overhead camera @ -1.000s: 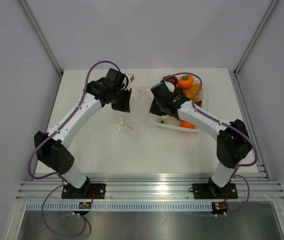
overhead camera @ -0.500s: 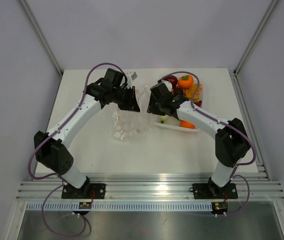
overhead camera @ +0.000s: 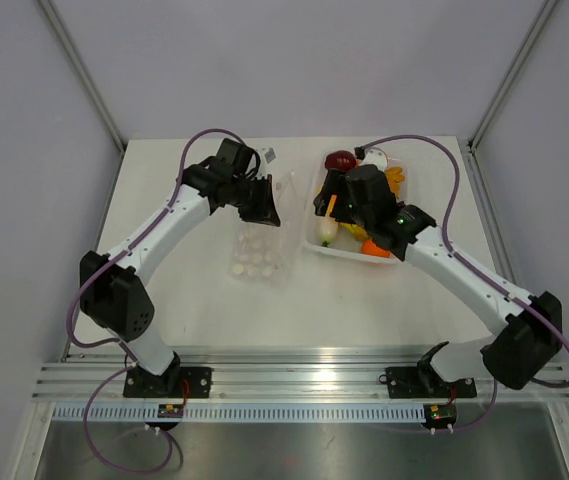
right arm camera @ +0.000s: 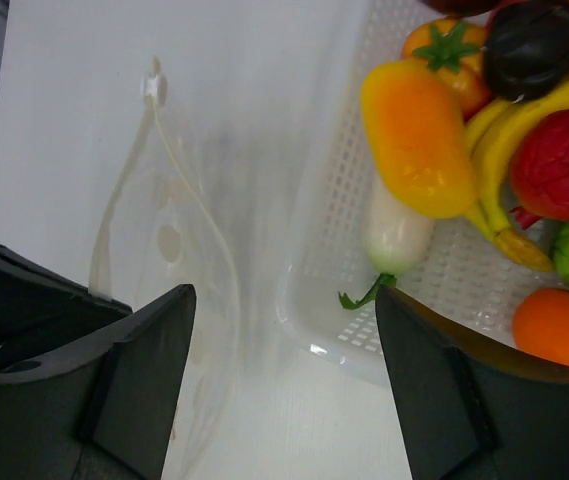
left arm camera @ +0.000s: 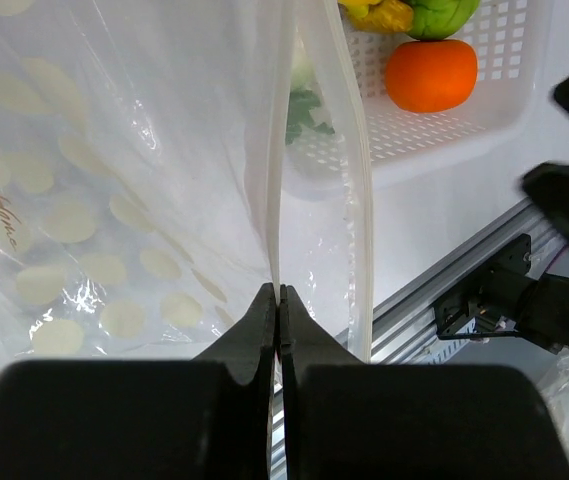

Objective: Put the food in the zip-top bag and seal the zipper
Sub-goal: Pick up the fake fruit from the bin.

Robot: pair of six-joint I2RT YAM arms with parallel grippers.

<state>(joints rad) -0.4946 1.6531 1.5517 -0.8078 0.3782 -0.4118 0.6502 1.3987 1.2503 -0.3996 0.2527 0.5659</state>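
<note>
Clamped the left gripper (left arm camera: 279, 292) shut on one lip of the zip-top bag (left arm camera: 104, 190), just left of the white tray (right arm camera: 329, 325). Saw the bag's mouth parted there, with the other zipper (left arm camera: 356, 190) strip bowing free toward the tray. Held the right gripper (right arm camera: 282, 300) released, jaws spread wide and gripping nothing, above the tray's left rim. Found the food (right arm camera: 419, 135) piled inside the tray.
</note>
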